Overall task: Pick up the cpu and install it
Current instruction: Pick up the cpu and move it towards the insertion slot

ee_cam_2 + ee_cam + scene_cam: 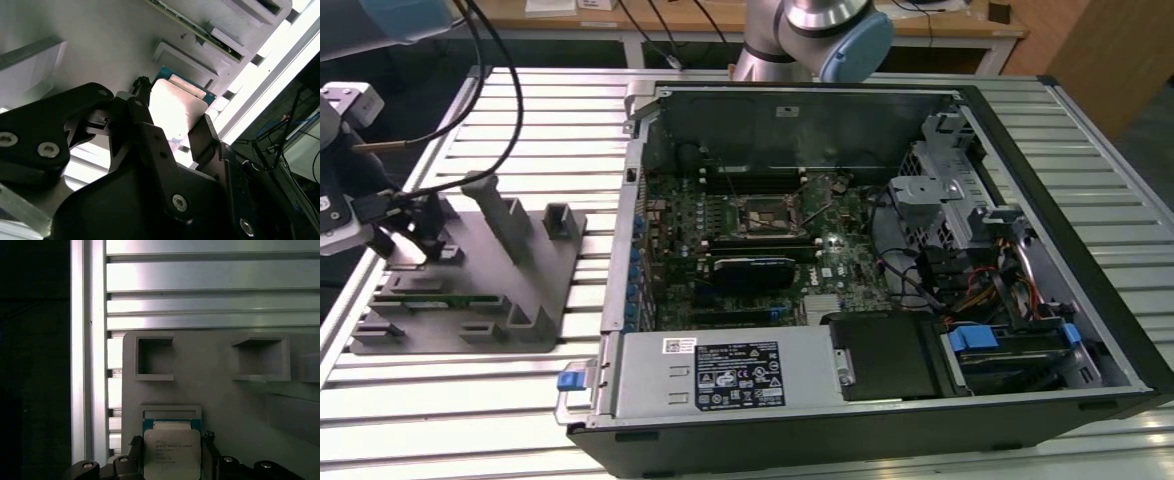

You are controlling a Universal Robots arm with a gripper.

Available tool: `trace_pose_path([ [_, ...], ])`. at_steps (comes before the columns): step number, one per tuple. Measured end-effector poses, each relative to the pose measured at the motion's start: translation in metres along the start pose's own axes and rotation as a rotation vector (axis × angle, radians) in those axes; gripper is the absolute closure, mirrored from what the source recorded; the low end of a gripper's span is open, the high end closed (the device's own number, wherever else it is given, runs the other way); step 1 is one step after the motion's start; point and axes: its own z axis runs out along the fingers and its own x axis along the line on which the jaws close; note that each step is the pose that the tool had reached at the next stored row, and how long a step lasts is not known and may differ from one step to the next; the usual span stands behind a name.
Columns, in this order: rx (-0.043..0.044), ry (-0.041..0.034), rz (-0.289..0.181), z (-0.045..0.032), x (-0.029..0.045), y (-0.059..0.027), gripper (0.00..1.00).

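The cpu (171, 452), a small silvery square on a green edge, lies at its recess in the grey fixture (220, 405). My gripper (171, 442) straddles it, one black finger (135, 444) against each side, so it is shut on the chip. The second wrist view shows the same grip: the cpu (175, 107) sits between the fingertips (202, 135) of the gripper (172, 114). In the exterior view the gripper (407, 238) hangs over the fixture (494, 300) at that view's left. The dark square socket (761, 215) sits on the motherboard inside the open computer case (1067, 200).
Upright grey posts (500, 210) rise from the fixture beside the gripper. Two square empty pockets (155, 357) lie beyond the cpu. A second arm's base (814, 30) stands behind the case. Cables (494, 90) hang over the slatted metal table (440, 400).
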Motion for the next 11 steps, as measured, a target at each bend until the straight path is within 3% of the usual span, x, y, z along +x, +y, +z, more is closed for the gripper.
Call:
trace_pose_path([
  [11, 0.0, -0.0001, 0.0, -0.014, -0.0002, 0.0006, 0.45],
])
